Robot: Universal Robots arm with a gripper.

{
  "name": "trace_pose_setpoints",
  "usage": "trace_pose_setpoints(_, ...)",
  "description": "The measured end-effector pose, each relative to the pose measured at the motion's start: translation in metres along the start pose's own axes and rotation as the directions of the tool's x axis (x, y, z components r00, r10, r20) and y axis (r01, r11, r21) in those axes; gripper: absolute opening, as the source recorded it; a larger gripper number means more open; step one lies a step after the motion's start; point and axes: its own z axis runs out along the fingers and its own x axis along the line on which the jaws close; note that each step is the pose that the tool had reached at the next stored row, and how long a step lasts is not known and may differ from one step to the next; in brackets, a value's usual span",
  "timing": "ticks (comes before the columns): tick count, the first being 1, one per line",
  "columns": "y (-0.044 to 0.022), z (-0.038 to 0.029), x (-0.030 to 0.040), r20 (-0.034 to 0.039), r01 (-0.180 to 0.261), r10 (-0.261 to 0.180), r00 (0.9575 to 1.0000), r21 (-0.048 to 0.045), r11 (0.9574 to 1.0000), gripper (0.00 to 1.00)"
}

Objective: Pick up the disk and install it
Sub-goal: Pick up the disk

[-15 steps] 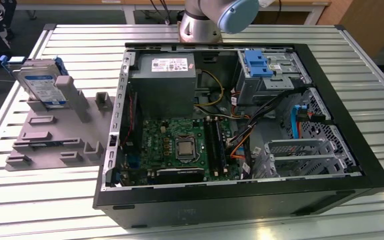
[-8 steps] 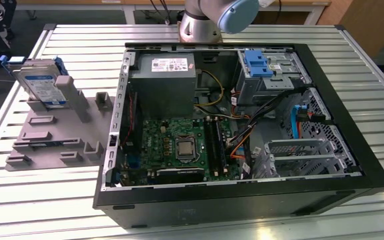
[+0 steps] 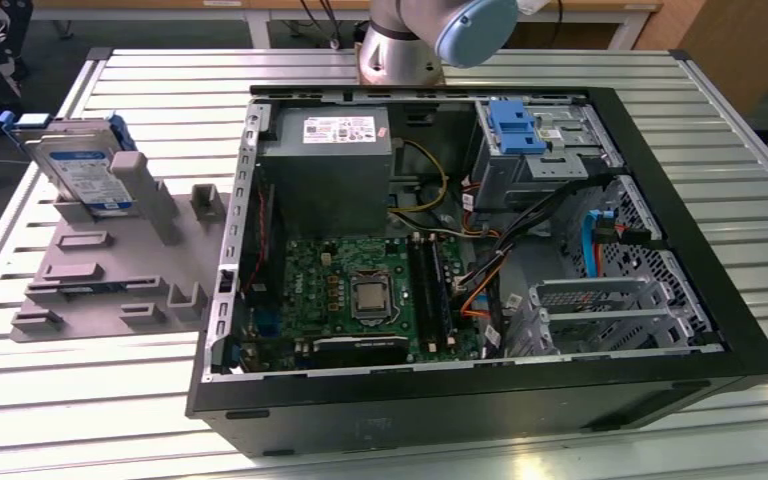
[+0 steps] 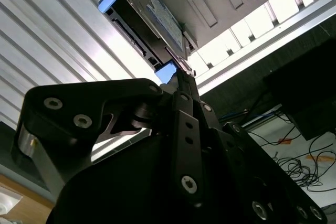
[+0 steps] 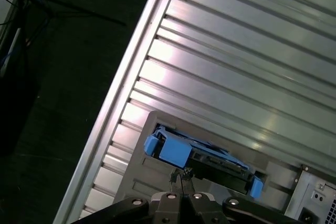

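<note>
**Disk in its holder, not yet picked up; fingers together**

A slatted metal table [image 3: 91,400] spans the exterior view. On it, filling the centre and right of the frame, lies an open black computer case [image 3: 491,410] with its side panel off. The base of the arm [image 3: 404,40] stands at the top centre of the frame, behind the case.

Inside the case, a grey power supply [image 3: 324,170] sits at the upper left of the opening, with a green motherboard [image 3: 357,290] below it. A blue bracket [image 3: 511,125] with its metal cage sits at the upper right of the opening.

A grey moulded holder [image 3: 104,280] lies on the table at the left of the frame, just beside the case.

The disk [image 3: 77,165] stands on edge at the holder's far end, in the upper left of the frame, leaning back a little, with its label facing the camera and its blue rails along the sides. It is outside the case. Both wrist views look down on the disk [image 5: 210,157] [image 4: 152,22] in the holder.

In both wrist views the gripper [image 5: 180,174] [image 4: 182,77] points toward the disk's blue-railed edge. Its two slim fingers are pressed together with nothing between them. I cannot tell whether the tips touch the disk.
</note>
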Motion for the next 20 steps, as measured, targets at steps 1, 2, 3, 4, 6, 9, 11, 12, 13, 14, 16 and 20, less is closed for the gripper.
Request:
trace_pose_setpoints(1,0.0000,0.0000,0.0000,0.0001,-0.003,0.003,1.0000,0.0000,1.0000,0.11)
trace_pose_setpoints(2,0.0000,0.0000,0.0000,0.0002,-0.005,0.005,1.0000,0.0000,1.0000,0.11)
trace_pose_setpoints(3,0.0000,0.0000,0.0000,0.0003,-0.008,0.008,1.0000,0.0000,1.0000,0.11)
trace_pose_setpoints(4,0.0001,0.0000,0.0000,0.0004,-0.010,0.010,1.0000,0.0000,1.0000,0.11)
trace_pose_setpoints(6,0.0001,0.0000,0.0000,0.0007,-0.015,0.015,0.9999,0.0000,0.9999,0.11)
trace_pose_setpoints(9,0.0000,0.0000,0.0000,0.0009,-0.022,0.022,0.9998,0.0001,0.9998,0.11)
trace_pose_setpoints(11,0.0000,0.0000,0.0000,0.0011,-0.027,0.027,0.9996,0.0001,0.9996,0.11)
trace_pose_setpoints(12,0.0000,0.0000,0.0000,0.0012,-0.027,0.027,0.9996,0.0001,0.9996,0.11)
trace_pose_setpoints(13,0.0000,0.0000,0.0001,0.0008,-0.019,0.019,0.9998,0.0002,0.9998,0.11)
trace_pose_setpoints(14,0.0000,0.0002,0.0000,0.0003,-0.002,0.002,1.0000,0.0000,1.0000,0.11)
trace_pose_setpoints(16,0.0000,0.0005,0.0000,-0.0016,0.036,-0.036,0.9994,-0.0002,0.9994,0.11)
trace_pose_setpoints(20,0.0000,0.0016,0.0000,-0.0046,0.108,-0.108,0.9942,-0.0009,0.9942,0.11)
